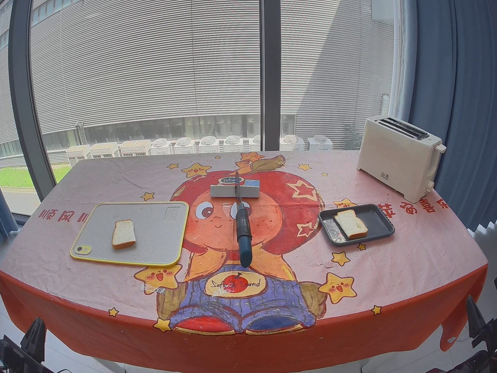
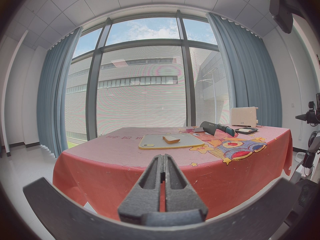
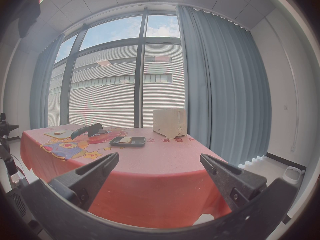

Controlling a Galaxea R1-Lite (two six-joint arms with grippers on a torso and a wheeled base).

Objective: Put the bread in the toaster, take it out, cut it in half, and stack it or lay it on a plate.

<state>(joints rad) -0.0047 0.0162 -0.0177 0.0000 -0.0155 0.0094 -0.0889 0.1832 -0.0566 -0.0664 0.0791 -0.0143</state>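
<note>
One piece of bread (image 1: 123, 233) lies on the grey cutting board (image 1: 150, 218) at the table's left. A second piece of bread (image 1: 351, 223) lies on the dark rectangular plate (image 1: 378, 220) at the right. The cream toaster (image 1: 399, 155) stands at the far right with its slots empty. A knife (image 1: 242, 225) with a blue handle rests blade-up in a holder (image 1: 234, 189) at the table's middle. My left gripper (image 2: 162, 180) is shut and is held just off the table's front left edge. My right gripper (image 3: 158, 180) is open, held off the table's right front corner.
The table (image 1: 414, 265) carries a pink cartoon cloth and stands against a large window. A blue curtain (image 1: 455, 79) hangs behind the toaster. The cloth between board, knife and plate is bare.
</note>
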